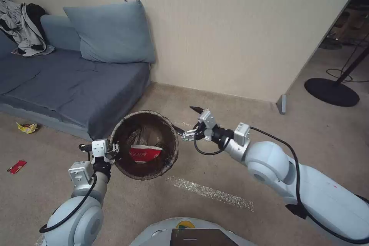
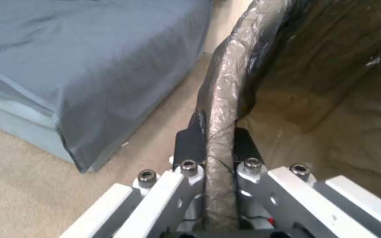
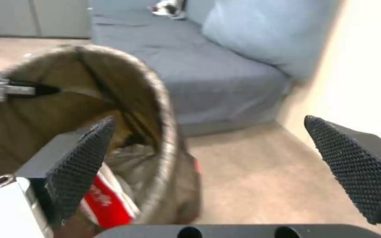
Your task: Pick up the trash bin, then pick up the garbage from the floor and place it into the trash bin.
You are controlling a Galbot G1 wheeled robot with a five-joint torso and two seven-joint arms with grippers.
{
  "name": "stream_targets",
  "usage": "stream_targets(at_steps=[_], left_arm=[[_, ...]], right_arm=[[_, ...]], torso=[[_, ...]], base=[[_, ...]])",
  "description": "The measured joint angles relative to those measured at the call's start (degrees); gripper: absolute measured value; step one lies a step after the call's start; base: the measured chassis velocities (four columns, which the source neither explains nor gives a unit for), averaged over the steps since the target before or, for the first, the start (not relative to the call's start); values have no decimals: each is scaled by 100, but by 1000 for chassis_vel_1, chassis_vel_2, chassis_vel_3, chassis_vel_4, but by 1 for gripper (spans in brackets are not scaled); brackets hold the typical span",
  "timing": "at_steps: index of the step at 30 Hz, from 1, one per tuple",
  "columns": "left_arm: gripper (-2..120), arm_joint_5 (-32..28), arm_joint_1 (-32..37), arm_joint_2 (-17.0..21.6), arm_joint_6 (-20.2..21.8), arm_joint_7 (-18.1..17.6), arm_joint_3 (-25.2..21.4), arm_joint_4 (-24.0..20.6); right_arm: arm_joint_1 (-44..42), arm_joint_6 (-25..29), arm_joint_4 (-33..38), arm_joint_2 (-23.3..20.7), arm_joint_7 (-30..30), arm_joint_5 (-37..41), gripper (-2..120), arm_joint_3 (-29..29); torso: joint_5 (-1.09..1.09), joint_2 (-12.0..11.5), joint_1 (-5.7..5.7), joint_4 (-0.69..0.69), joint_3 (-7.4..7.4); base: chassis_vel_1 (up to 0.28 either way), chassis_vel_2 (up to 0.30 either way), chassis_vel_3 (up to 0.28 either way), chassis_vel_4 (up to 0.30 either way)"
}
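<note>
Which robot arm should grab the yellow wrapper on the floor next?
Probably the right. The right gripper is open and empty beside the trash bin, while the left gripper is clamped on the bin's rim. The yellow wrapper lies toward the robot's left, so reaching it looks awkward.

No readable text; white print on red carton [image 1: 145, 153] in bin illegible.

Carton [image 1: 145, 153] in bin [image 1: 169, 157]; sofa [image 1: 57, 84] behind.
</note>
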Motion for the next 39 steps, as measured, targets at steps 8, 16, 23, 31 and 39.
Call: stream_targets(at_steps=[8,16,23,31,39], left_arm=[[0,7,1,-24,0,1,54,5],[0,21,18,-60,-4,6,28,-47],[0,35,31,-92,-10,28,28,-73],[0,51,67,-84,-11,77,20,-100],[0,57,111,-68,-11,106,7,-148]], right_arm=[[-1345,333,-59,-3,-147,-353,100,1453],[-2202,1066,-464,498,345,-970,100,1882],[-3004,1534,-562,1461,452,-1686,100,2566],[-3905,2054,-439,2364,411,-2395,100,3172],[-4592,2569,-412,3149,257,-3033,100,3646]], torso=[[-1,0,0,-3,0],[-2,0,0,1,0],[-3,0,0,-2,0],[-2,0,0,-2,0],[-2,0,0,-2,0]], base=[[0,0,0,0],[0,0,0,0],[0,0,0,0],[0,0,0,0],[0,0,0,0]])
